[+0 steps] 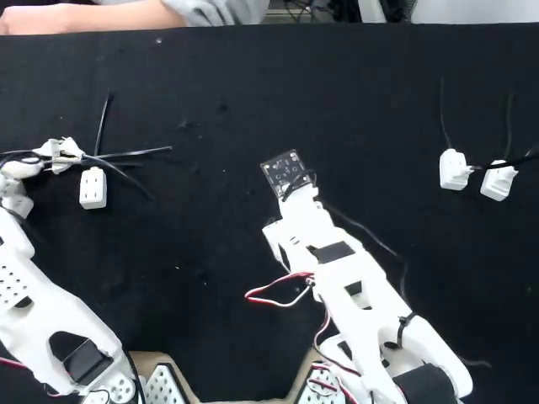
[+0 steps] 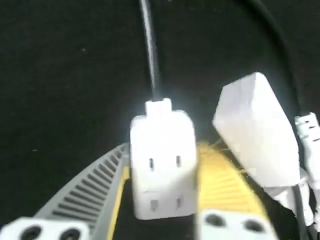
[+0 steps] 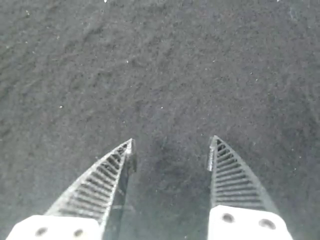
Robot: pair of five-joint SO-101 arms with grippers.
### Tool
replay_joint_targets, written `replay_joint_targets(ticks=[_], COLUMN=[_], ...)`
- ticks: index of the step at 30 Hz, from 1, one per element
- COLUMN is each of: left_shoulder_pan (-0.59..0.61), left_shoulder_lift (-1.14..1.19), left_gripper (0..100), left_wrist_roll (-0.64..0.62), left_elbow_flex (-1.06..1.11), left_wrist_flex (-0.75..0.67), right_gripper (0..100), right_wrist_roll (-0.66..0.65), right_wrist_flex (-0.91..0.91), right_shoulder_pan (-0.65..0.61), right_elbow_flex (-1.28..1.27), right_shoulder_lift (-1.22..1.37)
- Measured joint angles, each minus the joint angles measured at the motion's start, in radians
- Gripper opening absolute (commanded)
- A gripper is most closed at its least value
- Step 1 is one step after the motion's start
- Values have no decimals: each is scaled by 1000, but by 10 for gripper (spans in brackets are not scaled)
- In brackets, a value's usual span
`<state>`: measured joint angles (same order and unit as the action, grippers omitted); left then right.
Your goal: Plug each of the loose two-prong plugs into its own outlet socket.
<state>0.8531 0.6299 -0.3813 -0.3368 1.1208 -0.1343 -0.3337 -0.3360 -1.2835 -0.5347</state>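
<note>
Little of the task reads as done. At the left of the desk [image 1: 253, 84], the left tool [image 2: 162, 147] has its jaws narrow, one on each side of a white socket block [image 2: 162, 170]. They seem to grip it, with the block's cord running away from the tool. Just beside it the left wrist view shows a larger white body [image 2: 255, 125] and a small plug [image 2: 306, 127] on its cord, neither of them seated in anything. Another white outlet block [image 1: 93, 187] lies loose near that cluster, so this side is judged unfinished.

Near the right edge sit two white pieces [image 1: 453, 168] [image 1: 498, 181], just beside each other. I cannot tell whether one is pushed home in the other.

The right tool [image 3: 172, 142] hangs part open and holds nothing, over bare desk near the middle.

For room, the middle of the desk offers the most space. The left cluster lies near the left side of the high view, and its black cables [image 1: 126, 156] fan out across the cloth — they could snag a sweeping arm. The right pair is close to its own edge — approach from the centre looks safest.
</note>
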Motion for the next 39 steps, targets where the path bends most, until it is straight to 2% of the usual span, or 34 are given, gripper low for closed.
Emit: replay_joint_targets(ticks=[3,6,16,19,25,30,34,39], left_shoulder_pan=[15,32,158,173,186,178,157,64], left_shoulder_lift=[2,2,-17,-18,-18,-40,-143,-377], left_gripper=[24,34,30,30,30,30,30,30], left_wrist_roll=[0,0,2,38,68,71,80,112], left_elbow_flex=[-15,-41,-368,-442,-466,-402,-298,-106], left_wrist_flex=[44,110,509,600,629,629,629,629], right_gripper=[222,222,222,222,222,222,222,222], right_wrist_roll=[0,0,0,0,0,0,0,0], right_wrist_flex=[0,0,0,0,0,0,0,0], right_shoulder_pan=[0,0,0,0,0,0,0,0], right_elbow_flex=[0,0,0,0,0,0,0,0], right_shoulder_lift=[0,0,0,0,0,0,0,0])
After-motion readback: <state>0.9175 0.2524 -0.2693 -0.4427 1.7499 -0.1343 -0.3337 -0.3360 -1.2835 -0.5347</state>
